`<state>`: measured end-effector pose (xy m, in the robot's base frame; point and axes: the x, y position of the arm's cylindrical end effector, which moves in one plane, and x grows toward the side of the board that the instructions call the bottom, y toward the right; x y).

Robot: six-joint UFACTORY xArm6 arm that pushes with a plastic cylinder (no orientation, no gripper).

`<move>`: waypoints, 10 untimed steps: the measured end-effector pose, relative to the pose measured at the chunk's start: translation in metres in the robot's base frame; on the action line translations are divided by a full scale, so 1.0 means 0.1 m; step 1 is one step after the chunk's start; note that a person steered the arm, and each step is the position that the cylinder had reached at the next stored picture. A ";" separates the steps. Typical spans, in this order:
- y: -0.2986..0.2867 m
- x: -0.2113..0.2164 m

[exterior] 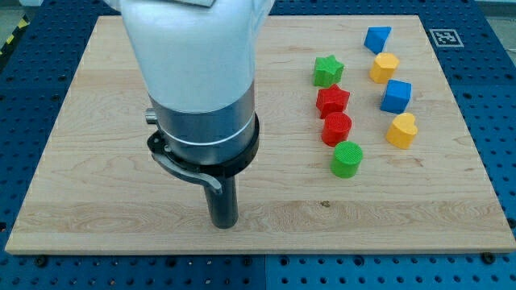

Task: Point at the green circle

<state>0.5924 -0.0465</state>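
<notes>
Right now my tip (223, 224) is resting low on the bench (97, 185), left of centre in the view, well apart from every block. My end effector is only a straight rod, so it is neither opening nor closing on anything. The green circle (347, 159) is sitting to the tip's right, lowest in a column running up through the red circle, red star (332, 101) and green star (327, 71). Because nothing is lying between tip and target, a rightward slide is looking unobstructed; stopping short is mattering, so the block isn't being shoved.
</notes>
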 end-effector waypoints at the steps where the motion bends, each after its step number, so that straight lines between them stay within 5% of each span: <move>1: 0.00 0.00; 3: 0.30 -0.03; 6: 1.92 -0.03; 10: 2.25 -0.84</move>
<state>0.5083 0.1787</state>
